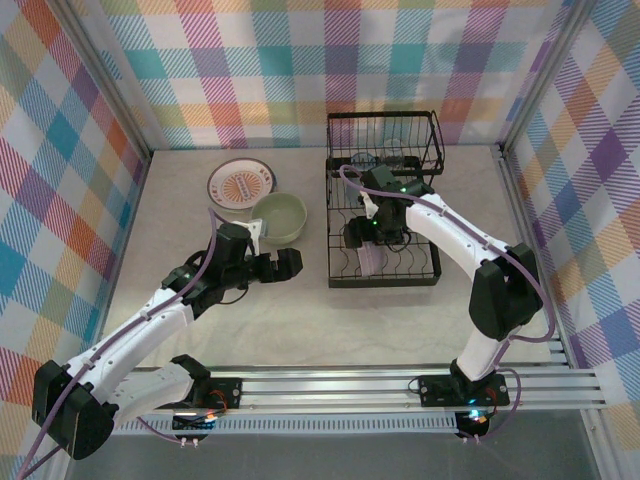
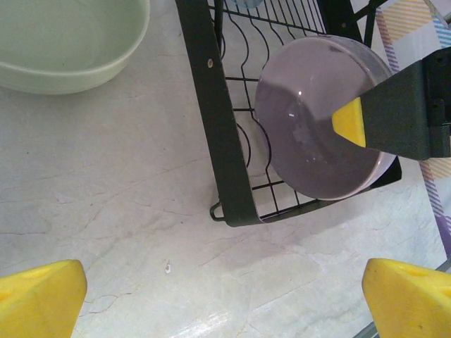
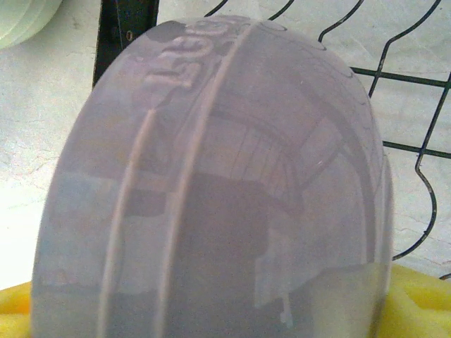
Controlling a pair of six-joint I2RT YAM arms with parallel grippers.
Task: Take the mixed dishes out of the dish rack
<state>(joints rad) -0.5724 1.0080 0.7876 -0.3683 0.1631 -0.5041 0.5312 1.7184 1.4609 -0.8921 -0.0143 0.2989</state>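
At the bottom of the overhead frame, two white arms stood on a metal rail (image 1: 350,380) along the near edge of the pale, stone-patterned bench (image 1: 300,320). Lower left of centre, the left claw (image 1: 277,265) hung over bare bench with its jaws spread wide and nothing between them. Its wrist camera caught its yellow fingertips (image 2: 35,299) in the two bottom corners, with only stone surface between.

Right of centre, the right arm stretched into the dish rack (image 1: 385,283), a black wire frame. There the right claw (image 1: 366,248) was closed, still wide, on the lavender bowl (image 1: 372,265). The bowl stood on edge at the front of the rack's lower tray, close to its left rail. From the left wrist, one yellow pad (image 2: 350,121) lay against the bowl's inner face. From the right wrist, the bowl's underside, with raised lettering, sat between both pads.

Just left of the rack, the pale green bowl (image 1: 278,217) sat upright on the bench. Beside it, toward the upper left, the white plate with orange sunburst (image 1: 241,183) lay flat; whether the two touched could not be told.

Farthest back, at top centre, a bluish glass tumbler (image 1: 365,158) showed through the wires of the raised upper basket (image 1: 385,116), too small to make out clearly. Multicoloured checked walls enclosed the scene.
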